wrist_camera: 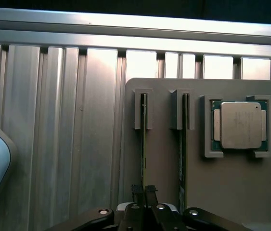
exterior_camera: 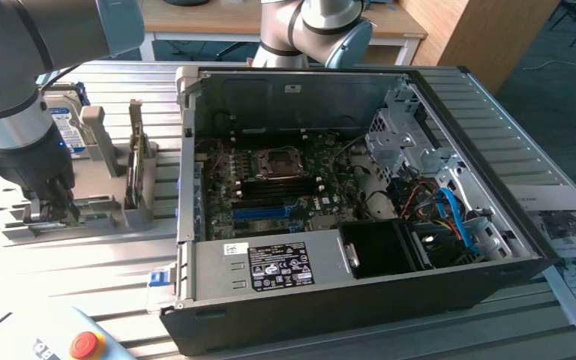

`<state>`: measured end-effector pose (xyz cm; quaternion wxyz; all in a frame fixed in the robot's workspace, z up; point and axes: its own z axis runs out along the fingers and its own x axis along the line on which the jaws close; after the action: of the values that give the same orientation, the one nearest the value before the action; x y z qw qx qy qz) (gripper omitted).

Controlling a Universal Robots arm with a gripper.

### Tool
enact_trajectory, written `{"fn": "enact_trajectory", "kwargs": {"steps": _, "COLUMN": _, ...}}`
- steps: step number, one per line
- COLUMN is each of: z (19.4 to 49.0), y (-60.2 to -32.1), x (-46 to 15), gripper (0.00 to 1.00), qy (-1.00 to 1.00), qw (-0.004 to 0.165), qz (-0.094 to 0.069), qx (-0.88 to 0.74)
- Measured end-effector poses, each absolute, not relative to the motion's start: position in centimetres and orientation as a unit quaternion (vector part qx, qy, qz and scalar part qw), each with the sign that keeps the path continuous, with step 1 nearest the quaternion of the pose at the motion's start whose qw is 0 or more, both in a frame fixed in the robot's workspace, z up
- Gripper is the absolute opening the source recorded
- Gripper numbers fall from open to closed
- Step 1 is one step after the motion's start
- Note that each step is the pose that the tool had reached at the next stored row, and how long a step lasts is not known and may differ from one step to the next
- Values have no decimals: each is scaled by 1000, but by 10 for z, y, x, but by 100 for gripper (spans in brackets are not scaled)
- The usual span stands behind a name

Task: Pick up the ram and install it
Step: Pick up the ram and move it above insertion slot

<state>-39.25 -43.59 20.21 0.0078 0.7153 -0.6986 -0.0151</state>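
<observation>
The gripper [exterior_camera: 50,214] is down at the grey holder [exterior_camera: 100,180] on the exterior view's left of the counter [exterior_camera: 78,277], beside the open computer case [exterior_camera: 368,285]. In the wrist view the gripper [wrist_camera: 143,191] is drawn narrow, its two dark fingers [wrist_camera: 136,190] pinched onto the top edge of the ram [wrist_camera: 143,139]. The ram stands on edge in its slot in the holder [wrist_camera: 164,183], in the slot farther from the processor [wrist_camera: 241,125]. A second ram stick [wrist_camera: 183,144] stands on edge in the neighbouring slot, just beside the first and parallel to it. The processor lies flat in its square recess next to that second stick. A hard drive [exterior_camera: 60,124] with a blue-and-white label stands at the holder's far end. Inside the case, the motherboard's processor socket [exterior_camera: 273,163] is bare.
</observation>
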Motion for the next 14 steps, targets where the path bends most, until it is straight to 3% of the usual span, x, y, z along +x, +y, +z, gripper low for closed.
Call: {"fn": "enact_trajectory", "kwargs": {"steps": 14, "z": 220, "y": -436, "x": -392, "gripper": 12, "qy": -701, "qw": 8, "qz": -15, "qx": 713}}
